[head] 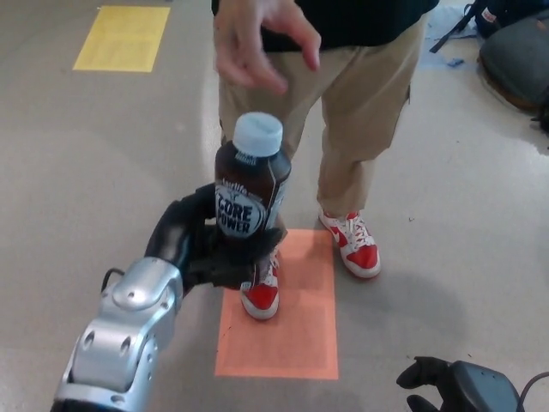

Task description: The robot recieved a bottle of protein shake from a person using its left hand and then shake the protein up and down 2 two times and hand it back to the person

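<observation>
— What are the fingers (184,236) doing?

— The left hand (202,249) has its black fingers wrapped around the lower part of the bottle (250,184), holding it upright. The thumb side sits to the bottle's left, and the rest of the grip curls across its front.

— What does the bottle look like?

— Dark brown, with a pale screw cap (257,134) and a pale label reading "CORE POWER" in dark letters. Its top half stands clear above the fingers.

— Where is it, taking the bottle as the reference?

— The person's hand (257,43) is just above the cap, open and apart from it. Behind the bottle stands the person in tan trousers (360,103). Below it on the floor lies an orange mat (287,330), with one red and white shoe (260,292) directly under the bottle and the other shoe (353,242) to its right.

— And the right hand (455,386)?

— Far below and right of the bottle, at the frame's bottom edge. I cannot tell how it is set.
</observation>
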### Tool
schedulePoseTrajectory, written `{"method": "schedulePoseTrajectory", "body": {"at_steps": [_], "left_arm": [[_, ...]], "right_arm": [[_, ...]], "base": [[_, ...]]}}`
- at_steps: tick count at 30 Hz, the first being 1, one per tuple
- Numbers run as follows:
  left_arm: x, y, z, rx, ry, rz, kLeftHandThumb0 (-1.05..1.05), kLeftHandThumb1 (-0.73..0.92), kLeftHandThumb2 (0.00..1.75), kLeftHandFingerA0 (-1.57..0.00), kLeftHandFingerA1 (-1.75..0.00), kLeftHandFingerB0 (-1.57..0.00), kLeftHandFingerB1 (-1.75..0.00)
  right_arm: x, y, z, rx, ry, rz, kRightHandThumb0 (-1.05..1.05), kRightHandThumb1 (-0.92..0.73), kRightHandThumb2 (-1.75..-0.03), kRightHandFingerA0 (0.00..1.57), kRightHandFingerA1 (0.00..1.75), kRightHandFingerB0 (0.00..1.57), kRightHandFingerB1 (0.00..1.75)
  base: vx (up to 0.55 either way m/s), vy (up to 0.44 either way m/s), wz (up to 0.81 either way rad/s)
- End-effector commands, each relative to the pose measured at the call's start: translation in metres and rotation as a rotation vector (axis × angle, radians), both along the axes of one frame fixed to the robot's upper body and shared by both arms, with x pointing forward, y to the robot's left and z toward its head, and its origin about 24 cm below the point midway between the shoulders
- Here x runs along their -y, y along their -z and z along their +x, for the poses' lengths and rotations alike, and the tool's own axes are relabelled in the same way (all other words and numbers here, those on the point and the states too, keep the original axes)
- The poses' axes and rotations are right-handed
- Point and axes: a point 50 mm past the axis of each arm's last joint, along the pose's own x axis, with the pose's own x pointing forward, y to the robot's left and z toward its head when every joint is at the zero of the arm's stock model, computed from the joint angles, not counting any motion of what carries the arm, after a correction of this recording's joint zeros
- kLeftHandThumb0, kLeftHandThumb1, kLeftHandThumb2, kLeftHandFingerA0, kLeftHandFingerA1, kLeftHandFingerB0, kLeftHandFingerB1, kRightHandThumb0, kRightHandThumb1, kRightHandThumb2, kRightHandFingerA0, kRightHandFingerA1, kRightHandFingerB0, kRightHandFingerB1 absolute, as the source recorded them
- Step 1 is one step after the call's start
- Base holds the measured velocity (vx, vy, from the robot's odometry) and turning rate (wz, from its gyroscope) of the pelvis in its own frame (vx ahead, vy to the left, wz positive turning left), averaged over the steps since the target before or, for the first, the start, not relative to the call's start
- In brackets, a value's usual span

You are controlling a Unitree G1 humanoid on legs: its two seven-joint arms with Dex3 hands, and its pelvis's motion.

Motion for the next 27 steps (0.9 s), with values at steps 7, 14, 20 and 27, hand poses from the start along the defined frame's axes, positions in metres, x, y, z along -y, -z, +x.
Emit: {"method": "schedulePoseTrajectory", "body": {"at_steps": [7,14,20,27], "left_arm": [[-0.01,0.011,-0.004,0.002,0.007,0.018,-0.2,0.83,0.68,-0.91,-1.55,-0.7,-1.08],[-0.002,-0.088,0.028,0.252,-0.03,-0.16,-0.2,0.83,0.65,-0.88,-1.55,-0.71,-1.1],[0.01,-0.074,0.022,0.235,-0.008,-0.142,-0.14,0.77,0.8,-0.92,-1.52,-0.77,-1.1],[0.018,-0.004,-0.007,0.059,0.073,-0.002,-0.22,0.81,0.71,-0.84,-1.54,-0.73,-1.09]], "right_arm": [[0.004,0.001,-0.002,-0.012,0.019,0.009,-0.41,-0.71,-0.79,0.93,0.77,0.79,0.51],[0.007,0.002,-0.005,-0.007,0.018,-0.02,-0.43,-0.72,-0.79,0.97,0.83,0.79,0.52],[0.004,0.002,-0.002,-0.001,0.023,-0.019,-0.41,-0.72,-0.77,0.97,0.8,0.8,0.51],[0.001,0.0,0.001,-0.002,0.023,0.006,-0.44,-0.73,-0.78,0.94,0.71,0.8,0.49]], "base": [[0.0,0.0,0.0],[0.0,0.0,0.0],[0.0,0.0,0.0],[0.0,0.0,0.0]]}}
